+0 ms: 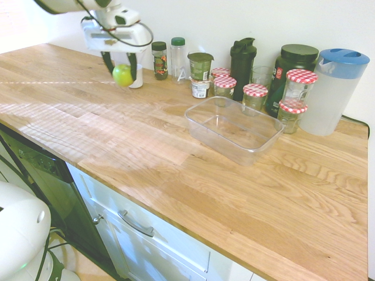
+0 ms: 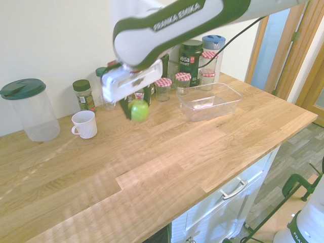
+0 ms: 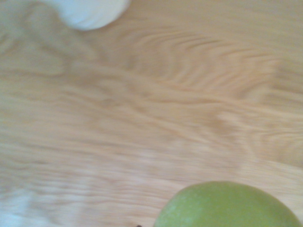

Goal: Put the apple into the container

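You have the wooden countertop (image 1: 176, 170) as your work surface, and on it the container (image 1: 233, 130), a clear, shallow, lidless tub, sits open and empty in front of the row of red-checked-lid jars (image 1: 255, 93) and the blue-lidded pitcher (image 1: 335, 88). It looks thin-walled and light, so you should expect it to slide if you knock its rim.

The gripper (image 1: 122, 69) hangs above the counter, pointing down, well apart from the tub, with the white mug (image 2: 84, 124) near it on the far side from the tub.

The apple (image 1: 122, 75) is clear of the wood, pinched between the dark fingers; in the wrist view it shows as a green curve (image 3: 227, 205) over blurred wood grain. You are handling something firm and fairly dense for its size, with a smooth, shiny, rounded skin that offers little purchase. The jaws stand narrowed onto its sides, across its widest part as far as I can tell, which is the sensible hold. Judge it a grip that could slip under a jerk.
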You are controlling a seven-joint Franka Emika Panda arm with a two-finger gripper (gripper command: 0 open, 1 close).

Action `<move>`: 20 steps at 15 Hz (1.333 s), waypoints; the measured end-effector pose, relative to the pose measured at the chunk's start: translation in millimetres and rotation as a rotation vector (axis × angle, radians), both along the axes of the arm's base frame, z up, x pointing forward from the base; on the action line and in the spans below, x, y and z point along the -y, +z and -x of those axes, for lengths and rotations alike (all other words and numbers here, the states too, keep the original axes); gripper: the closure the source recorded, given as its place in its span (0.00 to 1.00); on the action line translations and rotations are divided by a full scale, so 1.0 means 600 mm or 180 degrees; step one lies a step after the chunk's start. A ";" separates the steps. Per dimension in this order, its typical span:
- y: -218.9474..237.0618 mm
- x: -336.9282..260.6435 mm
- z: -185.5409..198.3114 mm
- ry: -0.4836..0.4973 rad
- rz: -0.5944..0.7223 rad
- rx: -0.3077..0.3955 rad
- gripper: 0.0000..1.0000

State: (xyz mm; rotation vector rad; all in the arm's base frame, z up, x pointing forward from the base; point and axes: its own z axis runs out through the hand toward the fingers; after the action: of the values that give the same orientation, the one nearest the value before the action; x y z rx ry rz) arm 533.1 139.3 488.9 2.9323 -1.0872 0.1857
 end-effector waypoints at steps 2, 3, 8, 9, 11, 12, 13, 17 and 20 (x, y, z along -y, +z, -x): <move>0.024 0.127 -0.002 -0.0321 -0.0036 -0.0037 1.00; 0.025 0.186 0.000 -0.0463 -0.0037 -0.0051 1.00; -0.051 0.435 0.046 -0.0810 -0.0061 -0.0064 1.00; -0.066 0.455 0.051 -0.0783 -0.0063 0.0012 1.00; -0.094 0.473 0.056 -0.0794 -0.0075 0.0031 1.00; -0.112 0.477 0.054 -0.0808 -0.0074 -0.0004 0.00; -0.134 0.479 0.051 -0.0814 -0.0071 -0.0037 0.00; -0.202 0.474 0.027 -0.0782 -0.0022 -0.0072 0.00; -0.208 0.457 0.019 -0.0752 -0.0007 -0.0054 0.00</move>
State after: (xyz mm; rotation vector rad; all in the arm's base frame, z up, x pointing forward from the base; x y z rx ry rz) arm 521.7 -134.7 364.1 2.7698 -1.4173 0.1560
